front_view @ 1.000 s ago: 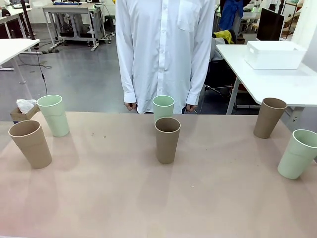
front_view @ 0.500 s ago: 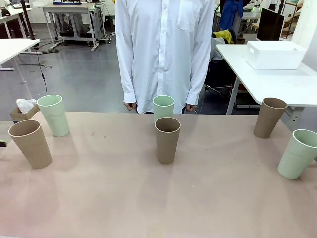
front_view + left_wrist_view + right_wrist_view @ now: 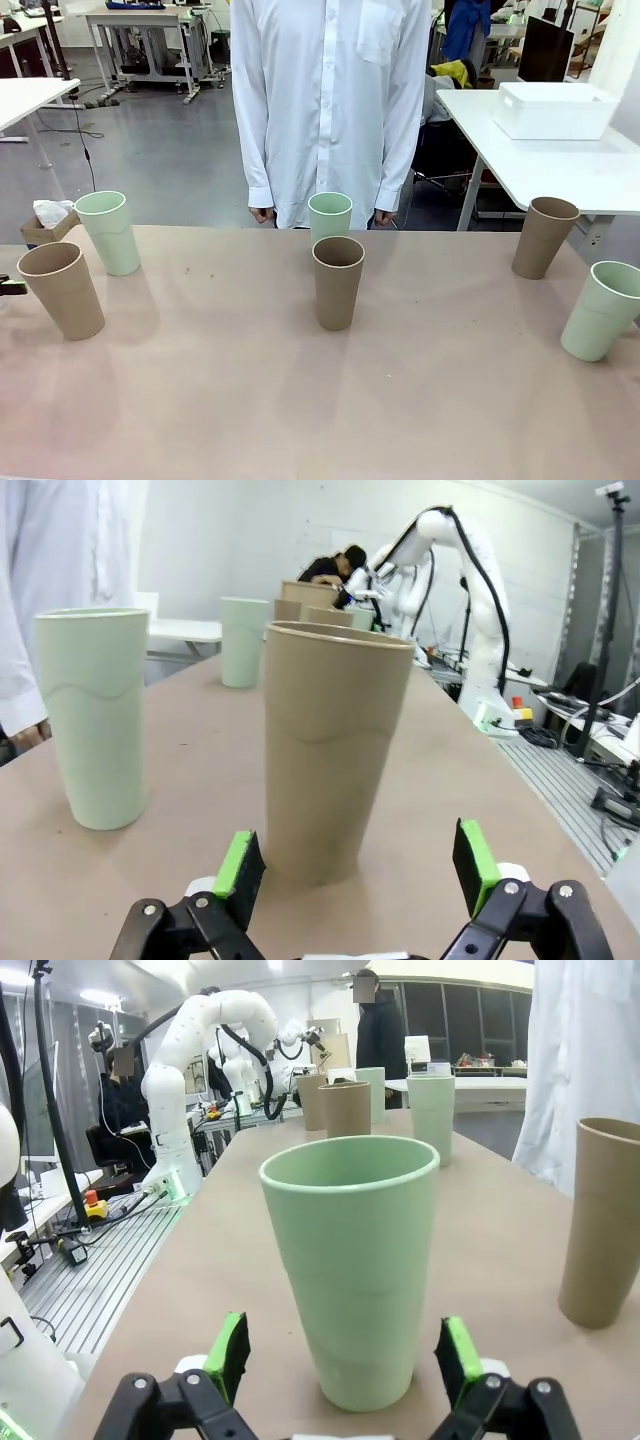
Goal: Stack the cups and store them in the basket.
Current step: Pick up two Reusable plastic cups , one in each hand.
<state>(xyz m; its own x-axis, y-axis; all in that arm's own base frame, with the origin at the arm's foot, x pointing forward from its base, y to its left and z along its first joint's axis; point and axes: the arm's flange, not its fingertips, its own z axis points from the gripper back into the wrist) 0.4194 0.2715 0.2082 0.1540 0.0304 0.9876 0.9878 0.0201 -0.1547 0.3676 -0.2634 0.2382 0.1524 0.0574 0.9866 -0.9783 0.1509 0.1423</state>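
Since 1 second ago, a dark tip of your left gripper (image 3: 7,287) has come in at the front view's left edge, just beside the left tan cup (image 3: 62,288); the 6 cups have not shifted. In the left wrist view its 2 green pads (image 3: 240,864) stand spread wide, 1 on each side of that cup's base, with a gap on both sides, gripping nothing. The left mint cup (image 3: 108,232) stands upright near it, farther across the table (image 3: 250,400).

Your right gripper (image 3: 343,1360) is likewise spread, its pads flanking the foot of the right mint cup (image 3: 600,310) without touching it. The right tan cup (image 3: 543,236) stands apart from that one, toward the far edge.

At the middle, you have the middle tan cup (image 3: 338,282) upright, with the middle mint cup (image 3: 330,216) just behind it by the far edge. All 6 cups stand separate and unstacked.

The basket (image 3: 555,110) sits on another white table at the far right, well apart from the cups. A person in a white shirt (image 3: 330,100) stands at the far side, arms down.
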